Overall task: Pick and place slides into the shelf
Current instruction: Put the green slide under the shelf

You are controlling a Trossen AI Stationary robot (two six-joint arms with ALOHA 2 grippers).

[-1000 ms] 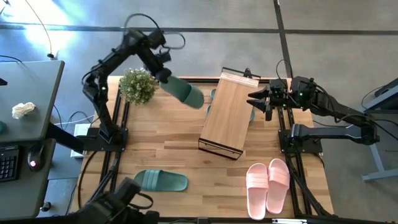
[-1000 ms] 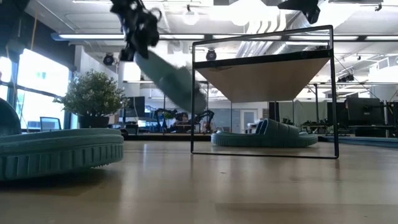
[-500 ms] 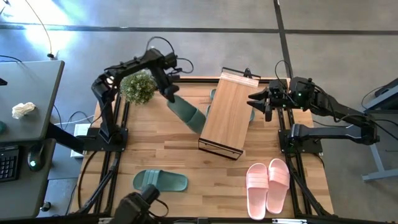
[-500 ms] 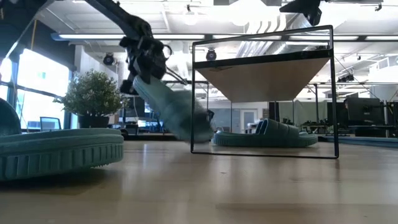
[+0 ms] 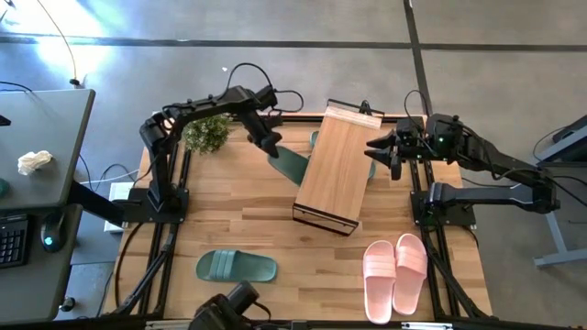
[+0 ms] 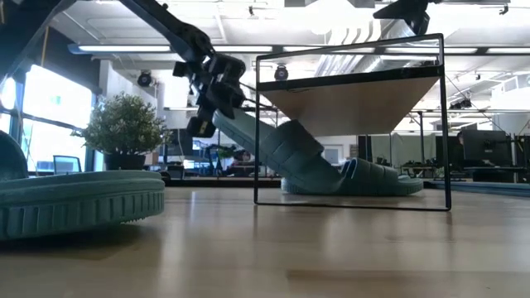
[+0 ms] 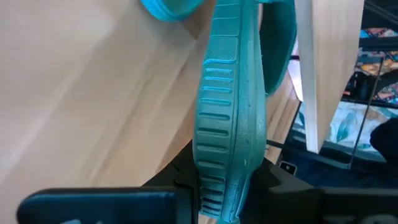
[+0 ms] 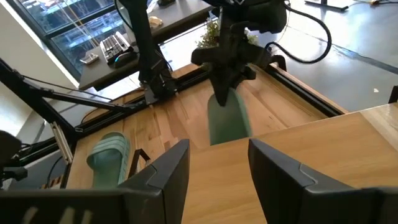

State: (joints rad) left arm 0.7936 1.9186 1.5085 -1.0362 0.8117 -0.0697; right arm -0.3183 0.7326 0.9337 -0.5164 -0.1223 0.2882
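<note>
My left gripper (image 5: pixel 269 143) is shut on a muted green slide (image 5: pixel 291 165) at the shelf's left side. The slide slants down under the light-wood shelf (image 5: pixel 335 170), shown in the low view as a dark frame (image 6: pixel 348 83). A second green slide (image 6: pixel 377 178) lies on its sole under the shelf. A third green slide (image 5: pixel 237 266) lies near the table's near edge, and the pink pair (image 5: pixel 396 272) lies side by side at the near right. My right gripper (image 8: pixel 217 168) hovers open above the shelf's right edge. My left gripper pinches the green slide's heel end (image 7: pixel 221 186) between its two fingers, coming slanting down from the table's far left. The slide is tilted, with its heel (image 6: pixel 228 124) raised. Its toe end (image 6: pixel 319 178) is down under the shelf beside the other green slide.
A potted plant (image 5: pixel 206 133) stands at the far left corner, close behind my left arm. Bare wood lies between the shelf and the slides at the near edge. A desk with a keyboard stands off the table's left side.
My left gripper has come down and moved right toward the shelf, carrying the green slide. The slide hung clear above the table a second ago; now its toe end has gone under the shelf's left side and is down low, with the heel still raised.
</note>
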